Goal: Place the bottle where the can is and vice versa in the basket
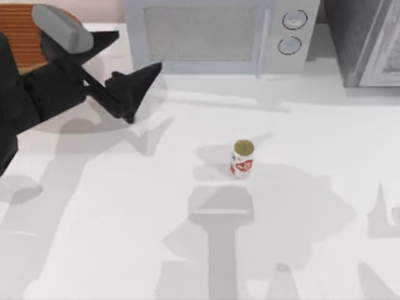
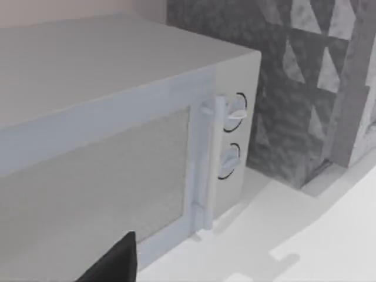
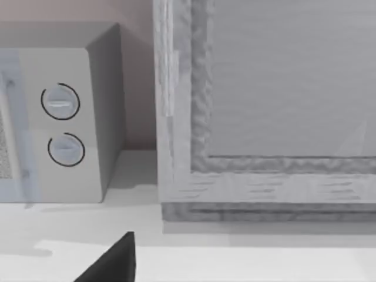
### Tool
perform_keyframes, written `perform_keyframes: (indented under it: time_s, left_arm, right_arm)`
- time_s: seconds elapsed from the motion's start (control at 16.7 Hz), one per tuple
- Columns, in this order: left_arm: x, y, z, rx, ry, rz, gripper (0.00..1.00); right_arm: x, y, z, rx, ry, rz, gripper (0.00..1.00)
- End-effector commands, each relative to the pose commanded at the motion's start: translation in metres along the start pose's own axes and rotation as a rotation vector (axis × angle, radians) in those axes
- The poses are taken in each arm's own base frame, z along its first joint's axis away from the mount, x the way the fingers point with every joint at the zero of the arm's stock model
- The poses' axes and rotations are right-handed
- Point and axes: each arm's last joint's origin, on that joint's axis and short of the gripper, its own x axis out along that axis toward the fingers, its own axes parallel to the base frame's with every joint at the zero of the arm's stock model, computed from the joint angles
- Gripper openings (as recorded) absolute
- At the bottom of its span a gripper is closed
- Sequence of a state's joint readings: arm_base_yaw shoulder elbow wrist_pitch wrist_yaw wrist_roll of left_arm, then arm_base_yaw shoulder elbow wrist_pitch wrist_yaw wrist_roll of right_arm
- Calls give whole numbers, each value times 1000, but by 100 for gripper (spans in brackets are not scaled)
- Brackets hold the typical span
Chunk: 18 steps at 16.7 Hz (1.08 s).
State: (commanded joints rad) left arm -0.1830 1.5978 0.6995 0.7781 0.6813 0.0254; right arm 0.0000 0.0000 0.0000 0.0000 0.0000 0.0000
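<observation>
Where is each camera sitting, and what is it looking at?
Top view: above the table, looking down at the can, the microwave and the basket; my left arm and left gripper show at the left.
Left wrist view: on my left wrist, facing the microwave; a dark fingertip shows.
Right wrist view: on my right wrist, facing the microwave's dials and a grey cabinet.
All three share the microwave.

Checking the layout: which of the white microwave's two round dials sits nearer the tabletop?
The lower dial. It sits directly beneath the upper dial on the white microwave's control panel, closer to the microwave's base.
</observation>
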Motion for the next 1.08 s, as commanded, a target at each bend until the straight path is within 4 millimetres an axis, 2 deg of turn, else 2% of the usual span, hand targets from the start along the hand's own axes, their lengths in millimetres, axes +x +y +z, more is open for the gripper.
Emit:
perform_keyframes:
  time_s: [0.12,0.24,0.36,0.48,0.66,0.84,1.08]
  left_arm:
    - [-48,-20,27,21,-32,151,100]
    - [-94,-44,38,42,-70,297,100]
    - [-131,-68,32,55,-102,431,100]
    - [-158,-86,16,57,-121,552,100]
    - [-180,-100,-18,46,-125,700,100]
    - [-188,-104,-46,31,-114,799,100]
    - [-191,-105,-61,22,-106,849,100]
  right_arm:
    - [0,0,0,0,0,0,100]
    - [0,0,0,0,0,0,100]
    - [0,0,0,0,0,0,100]
    - [0,0,0,0,0,0,100]
    - [0,0,0,0,0,0,100]
    - [0,0,0,0,0,0,100]
    - [0,0,0,0,0,0,100]
